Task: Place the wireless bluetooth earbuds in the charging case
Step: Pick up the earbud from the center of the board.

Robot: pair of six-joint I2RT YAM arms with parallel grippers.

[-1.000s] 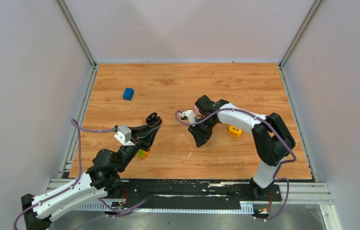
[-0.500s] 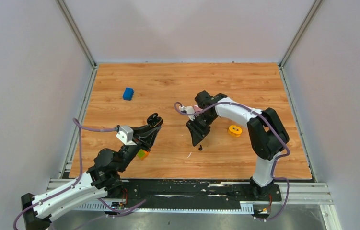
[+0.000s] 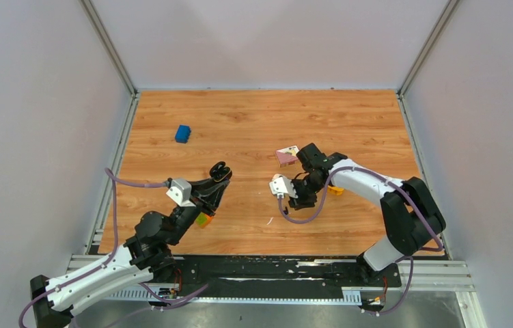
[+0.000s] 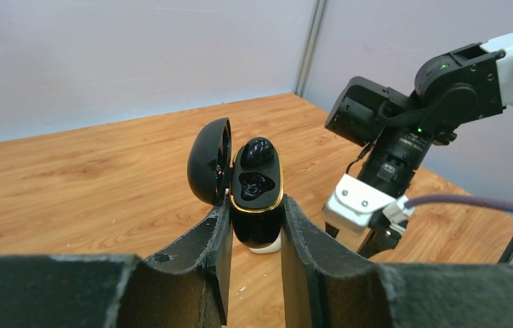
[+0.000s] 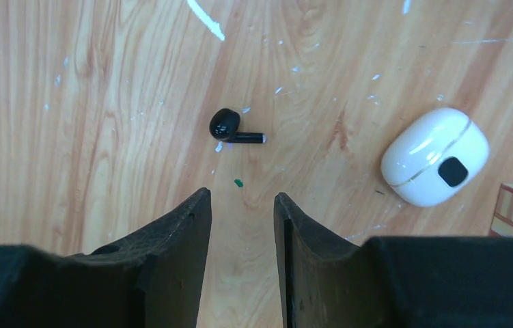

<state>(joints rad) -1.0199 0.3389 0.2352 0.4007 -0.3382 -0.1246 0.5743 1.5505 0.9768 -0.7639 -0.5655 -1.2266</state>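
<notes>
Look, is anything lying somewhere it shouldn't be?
Yes. One black earbud lies loose on the wooden table, just beyond the open jaws of the right gripper. It is not in the charging case, which the left gripper holds with its lid open.

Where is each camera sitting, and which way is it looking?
Top: above and behind, looking down at the table; left arm and right arm show.
Left wrist: on the left arm, looking forward at the open case held between its own fingers.
Right wrist: on the right arm, looking straight down at an earbud on the table, its fingers showing.
Shared: top and left wrist both see the case and the right arm.
</notes>
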